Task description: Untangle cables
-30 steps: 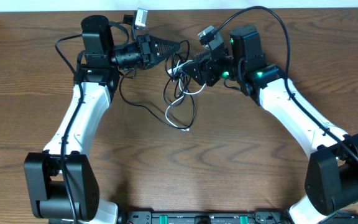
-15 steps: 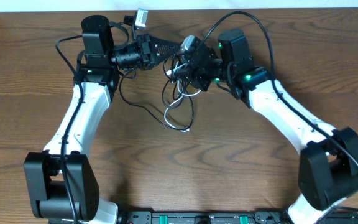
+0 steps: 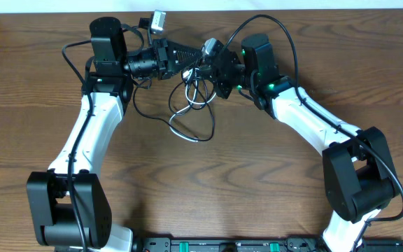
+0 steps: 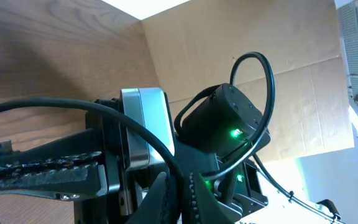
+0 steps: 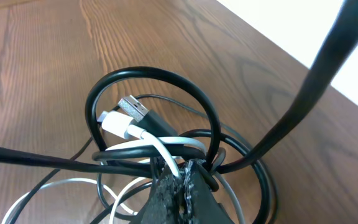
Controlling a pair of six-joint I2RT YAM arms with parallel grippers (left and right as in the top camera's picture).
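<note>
The left gripper point(image 3: 189, 54), jaws closed, pinches the top of the cables point(image 3: 191, 105), whose lower loops reach the table point(image 3: 271, 189). The right gripper point(image 5: 180, 177), closed just beside it, nips the white cord point(image 5: 166, 149) under a black cord point(image 5: 157, 76) loop. Best practice: draw the grippers apart slowly, watching for knots that tighten.

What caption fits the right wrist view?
Right gripper closed on the tangled black and white cables over the wooden table, white plug framed by a black loop.
</note>
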